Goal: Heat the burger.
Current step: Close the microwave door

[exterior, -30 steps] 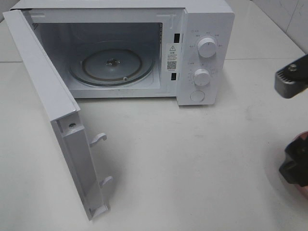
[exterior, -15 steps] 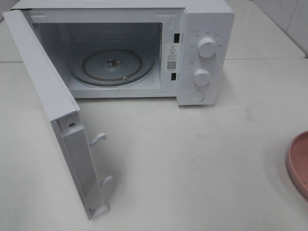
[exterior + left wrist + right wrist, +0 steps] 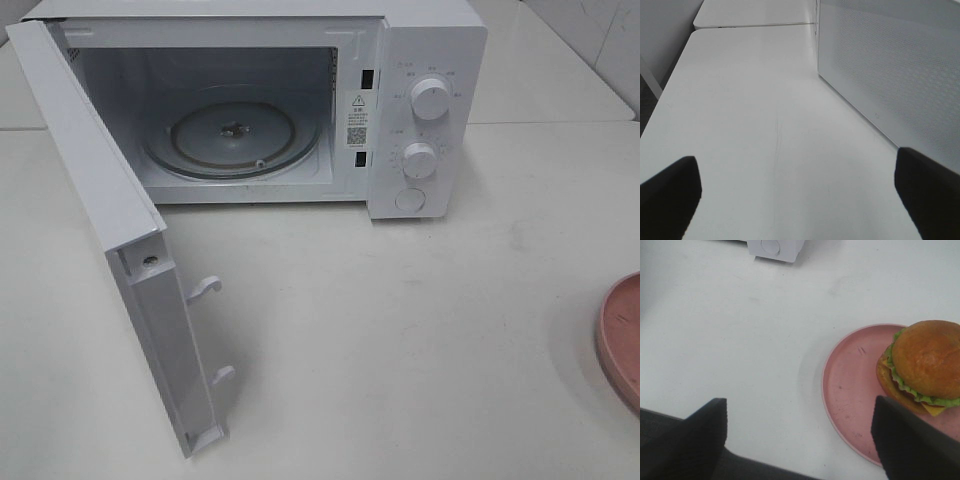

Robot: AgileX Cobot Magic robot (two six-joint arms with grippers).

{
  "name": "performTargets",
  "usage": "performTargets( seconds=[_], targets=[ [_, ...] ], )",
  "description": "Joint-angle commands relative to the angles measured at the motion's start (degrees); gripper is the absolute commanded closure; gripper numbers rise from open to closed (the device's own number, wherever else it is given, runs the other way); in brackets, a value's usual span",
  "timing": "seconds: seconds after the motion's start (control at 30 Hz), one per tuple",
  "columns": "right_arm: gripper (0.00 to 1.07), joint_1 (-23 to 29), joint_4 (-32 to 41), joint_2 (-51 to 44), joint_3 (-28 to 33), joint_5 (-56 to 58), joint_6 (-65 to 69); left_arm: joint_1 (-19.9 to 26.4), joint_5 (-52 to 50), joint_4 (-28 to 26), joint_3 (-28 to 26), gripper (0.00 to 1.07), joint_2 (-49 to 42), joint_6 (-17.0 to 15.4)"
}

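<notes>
Gone from the high view's three o'clock edge is the dark right arm that hung there a second ago; only a sliver of the round pink plate (image 3: 622,340) now shows at four o'clock on the white tabletop (image 3: 400,330). Nothing else has shifted: the white microwave (image 3: 425,110) stands at twelve o'clock with its door (image 3: 110,250) swung wide toward eight o'clock and the glass turntable (image 3: 235,135) bare.

In the right wrist view the right gripper (image 3: 805,440) has its dark fingers (image 3: 695,440) spread wide and grips nothing. The small round burger with a golden-brown bun, green lettuce and yellow cheese (image 3: 922,365) sits on the pink plate (image 3: 850,390), at about two o'clock from the gripper's middle, near the farther finger and untouched.

The left gripper (image 3: 800,190) also stands fully spread and empty over bare tabletop, beside the microwave's perforated door panel (image 3: 895,65).
</notes>
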Motion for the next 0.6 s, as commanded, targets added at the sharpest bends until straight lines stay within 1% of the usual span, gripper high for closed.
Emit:
performTargets(
  seconds=[0.03, 0.1, 0.13, 0.2, 0.27, 0.6],
  targets=[
    [0.31, -2.01, 1.20, -2.46, 0.17, -0.52, -2.23, 0.11, -0.52, -0.29, 0.17, 0.03, -1.20, -0.23],
    [0.31, -2.81, 1.55, -3.44, 0.17, -0.52, -2.69, 0.11, -0.52, -0.29, 0.17, 0.03, -1.20, -0.23],
    [0.31, -4.18, 1.78, -5.21, 0.17, -0.52, -2.86, 0.11, -0.52, -0.29, 0.17, 0.03, -1.20, -0.23],
    [0.31, -4.58, 1.78, -6.02, 0.17, -0.52, -2.86, 0.11, -0.52, -0.29, 0.17, 0.03, -1.20, -0.23],
    [0.31, -6.59, 1.83, -9.80, 0.17, -0.57, -2.86, 0.11, -0.52, -0.29, 0.17, 0.03, -1.20, -0.23],
    [0.31, -7.05, 1.83, -9.68, 0.17, -0.57, -2.81, 0.11, -0.52, -0.29, 0.17, 0.03, -1.20, -0.23]
  ],
)
